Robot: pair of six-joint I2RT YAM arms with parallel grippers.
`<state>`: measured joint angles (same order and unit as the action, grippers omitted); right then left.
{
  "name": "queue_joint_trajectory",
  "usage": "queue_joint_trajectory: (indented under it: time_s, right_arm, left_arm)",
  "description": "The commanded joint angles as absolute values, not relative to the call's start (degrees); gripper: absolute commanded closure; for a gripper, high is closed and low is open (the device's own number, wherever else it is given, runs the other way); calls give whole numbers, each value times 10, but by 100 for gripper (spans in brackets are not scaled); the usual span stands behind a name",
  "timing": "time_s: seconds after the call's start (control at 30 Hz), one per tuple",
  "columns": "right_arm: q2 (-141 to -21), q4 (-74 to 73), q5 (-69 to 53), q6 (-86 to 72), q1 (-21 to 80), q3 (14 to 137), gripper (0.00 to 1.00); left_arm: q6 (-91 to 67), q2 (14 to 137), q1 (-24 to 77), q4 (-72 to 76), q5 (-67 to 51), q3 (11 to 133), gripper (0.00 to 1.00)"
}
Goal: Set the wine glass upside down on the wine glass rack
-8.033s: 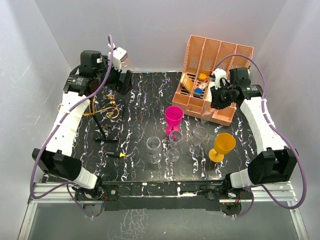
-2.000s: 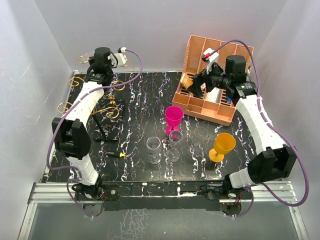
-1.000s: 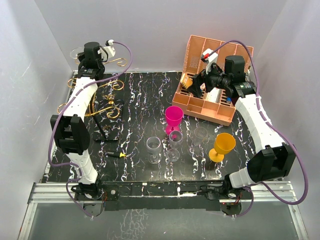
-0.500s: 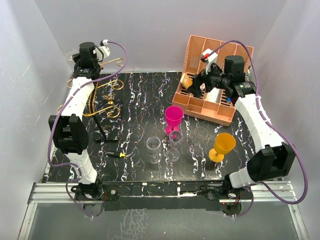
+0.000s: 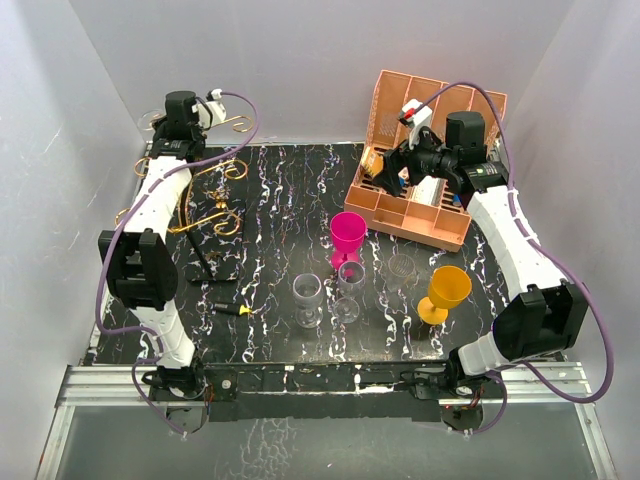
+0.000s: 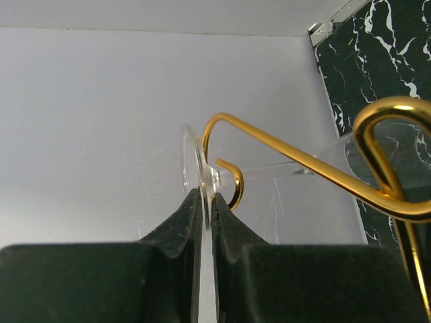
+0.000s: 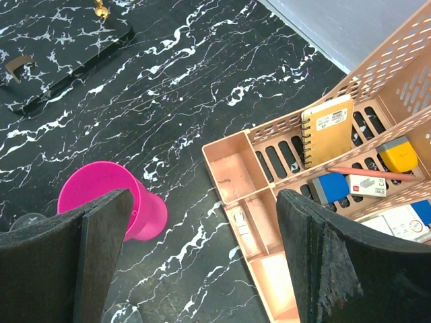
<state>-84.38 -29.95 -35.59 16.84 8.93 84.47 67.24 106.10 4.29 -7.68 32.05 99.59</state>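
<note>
Clear wine glass (image 6: 190,161) pinched in left claw (image 6: 205,198), at gold rack (image 6: 303,160), right claw (image 7: 201,202) spread

No legible writing anywhere. Ahead of the right gripper (image 7: 203,202), nearer its right finger: tan spiral-bound cardboard notebook (image 7: 328,131), standing in the salmon-pink slotted plastic organiser (image 7: 232,168). Carries a small white label with dark print near its top edge, too fine to read. Further right, past that finger: white rectangular block (image 7: 367,186) with small dark marks, equally unreadable.
</note>
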Motion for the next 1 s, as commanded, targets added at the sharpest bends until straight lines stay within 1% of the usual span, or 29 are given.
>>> queue_joint_trajectory:
  time_s: [0.0,0.43,0.67,0.97]
  right_arm:
    - [-843,-274,-359,177,93,840,3]
    - [-841,-276,-358,181,93,839,3]
    - [-840,-276,-358,182,93,838,3]
    - [-842,-276,-357,183,96,837,3]
  left_arm:
    - [665,1014,51,-73,324,993,100]
    - [664,1015,72,-73,337,985,100]
    - [663,1020,76,-66,344,983,89]
    - [654,1017,78,-63,349,980,80]
